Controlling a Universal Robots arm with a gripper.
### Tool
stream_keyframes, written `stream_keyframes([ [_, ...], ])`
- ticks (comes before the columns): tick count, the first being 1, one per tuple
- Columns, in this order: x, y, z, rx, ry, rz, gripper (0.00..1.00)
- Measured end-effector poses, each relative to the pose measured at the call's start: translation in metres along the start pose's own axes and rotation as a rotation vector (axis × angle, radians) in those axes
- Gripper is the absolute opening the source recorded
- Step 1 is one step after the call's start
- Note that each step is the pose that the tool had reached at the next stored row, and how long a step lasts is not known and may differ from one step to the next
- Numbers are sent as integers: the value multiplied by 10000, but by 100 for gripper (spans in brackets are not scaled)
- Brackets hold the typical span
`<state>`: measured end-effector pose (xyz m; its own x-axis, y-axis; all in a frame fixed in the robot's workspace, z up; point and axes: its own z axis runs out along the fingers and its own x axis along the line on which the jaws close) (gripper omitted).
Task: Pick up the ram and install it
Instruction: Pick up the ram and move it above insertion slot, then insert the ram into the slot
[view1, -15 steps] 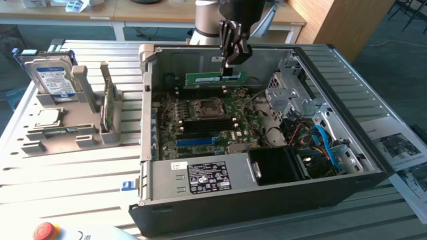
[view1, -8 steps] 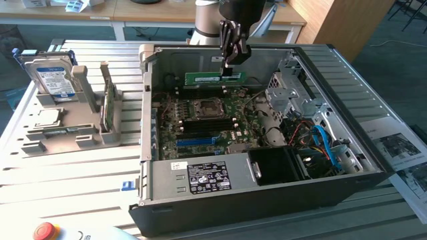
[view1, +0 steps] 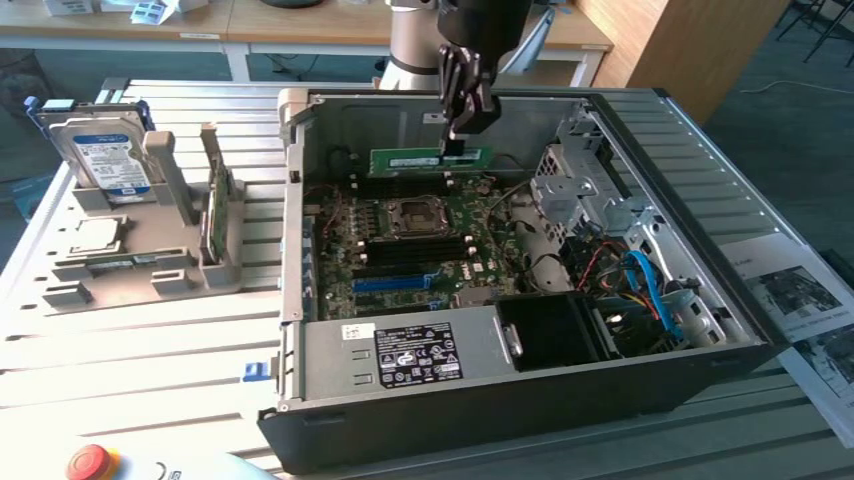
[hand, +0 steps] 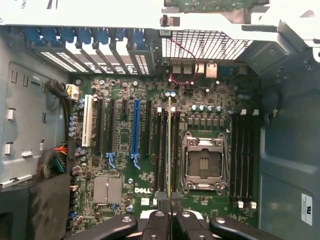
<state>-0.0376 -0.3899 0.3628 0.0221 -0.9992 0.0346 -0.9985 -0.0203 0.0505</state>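
My end effector (view1: 458, 146): pinching the ram (view1: 424, 158)
Ram: long green stick, 12 o'clock from socket (view1: 411, 215)
Wrist view: ram (hand: 170, 145) edge-on

The case (view1: 534, 425) lies open on top, so the room above the claw (view1: 459, 148) is free. Straight below the claw, the ram (view1: 430, 158) it grips hangs over the dark memory slots (hand: 161, 150), with nothing between stick and slots. The CPU socket (hand: 202, 162) sits low just beside those slots and blocks nothing. Close beyond the claw rises the case's far wall. Toward the exterior view's right of the claw, the metal drive cage (view1: 587, 190) and loose cables (view1: 651, 290) crowd the space. Well apart on the claw's near side, the power supply (view1: 400, 355) stands tall.
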Motion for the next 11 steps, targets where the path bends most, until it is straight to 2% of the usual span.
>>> stream_keyframes([
  [11,-1,0,8,1,-1,1,12],
])
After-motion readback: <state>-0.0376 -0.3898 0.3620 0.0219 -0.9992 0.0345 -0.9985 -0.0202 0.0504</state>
